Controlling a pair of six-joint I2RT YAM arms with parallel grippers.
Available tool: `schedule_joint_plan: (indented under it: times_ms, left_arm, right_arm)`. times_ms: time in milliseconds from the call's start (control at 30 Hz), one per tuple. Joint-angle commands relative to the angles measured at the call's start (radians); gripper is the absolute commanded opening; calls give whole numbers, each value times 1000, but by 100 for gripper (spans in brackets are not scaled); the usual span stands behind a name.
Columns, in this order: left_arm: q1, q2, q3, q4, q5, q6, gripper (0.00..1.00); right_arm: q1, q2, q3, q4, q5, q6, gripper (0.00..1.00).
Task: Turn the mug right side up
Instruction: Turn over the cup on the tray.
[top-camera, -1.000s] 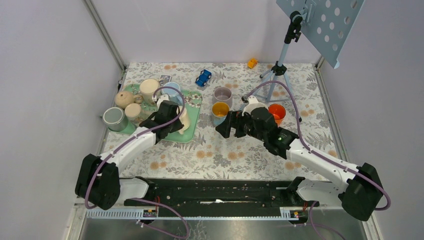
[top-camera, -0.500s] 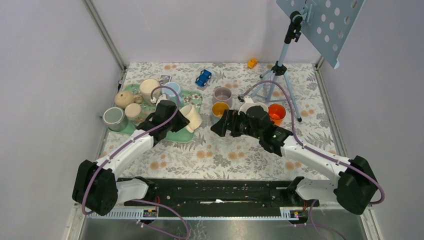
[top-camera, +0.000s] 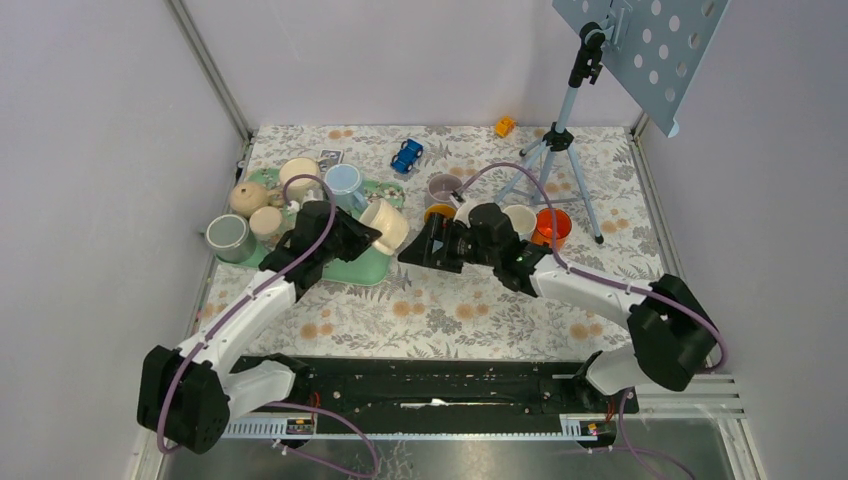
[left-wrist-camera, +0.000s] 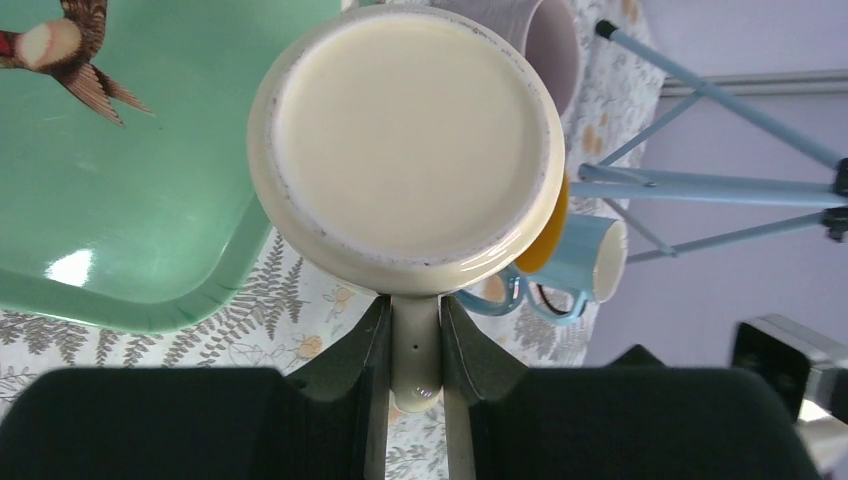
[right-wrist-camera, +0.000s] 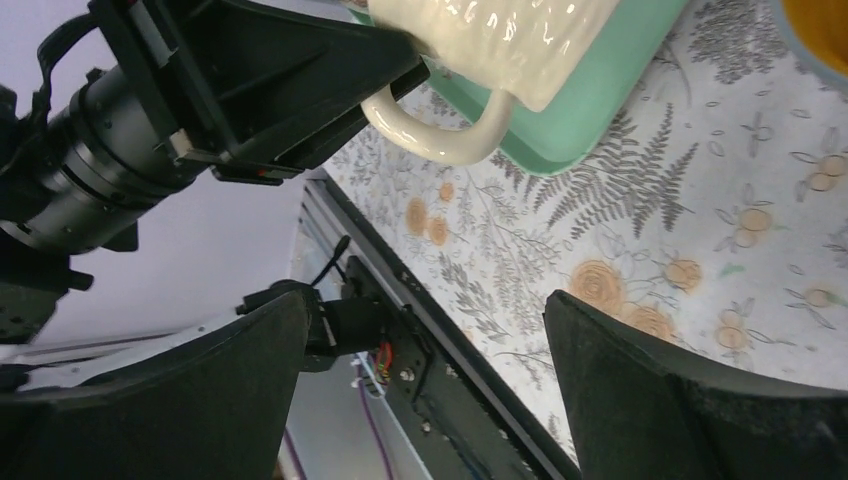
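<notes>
The cream mug (top-camera: 387, 226) is held off the green tray (top-camera: 352, 272), lying on its side above the tray's right edge. My left gripper (top-camera: 366, 237) is shut on its handle (left-wrist-camera: 415, 352); in the left wrist view the mug's flat base (left-wrist-camera: 405, 140) faces the camera. My right gripper (top-camera: 416, 248) is open and empty just right of the mug, its jaws spread wide. In the right wrist view the mug's ribbed body (right-wrist-camera: 500, 35) and looped handle (right-wrist-camera: 430, 135) sit above the open right gripper (right-wrist-camera: 425, 370), apart from it.
The tray holds a blue mug (top-camera: 343, 183), a cream cup (top-camera: 297, 175) and a teapot (top-camera: 247, 197). A grey mug (top-camera: 228, 238) stands on the tray's left end. A purple mug (top-camera: 443, 188), a yellow-lined mug (top-camera: 436, 212), a white cup (top-camera: 520, 218), an orange cup (top-camera: 553, 225) and a tripod (top-camera: 553, 150) crowd the right.
My left gripper has lifted the cream mug off the tray and carried it right, tipping it onto its side. My right gripper has moved left, close to the mug.
</notes>
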Motion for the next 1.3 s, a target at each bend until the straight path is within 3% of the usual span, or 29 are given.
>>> schedule_joint_plan:
  times_ms: [0, 367, 700, 1033, 1267]
  left_arm:
    - [31, -68, 19, 201, 64, -86, 0]
    - [83, -73, -61, 378, 236, -253, 0]
    - [107, -113, -134, 491, 281, -351, 0]
    - [125, -152, -174, 547, 296, -403, 0]
    - [127, -166, -195, 597, 326, -452, 0]
  right_arm:
    - [0, 58, 70, 116, -79, 121, 93]
    - [0, 161, 86, 256, -66, 333, 82]
    - [1, 212, 68, 381, -42, 479, 71]
    - [-2, 248, 45, 454, -25, 562, 67]
    - [-18, 304, 40, 605, -49, 656, 57]
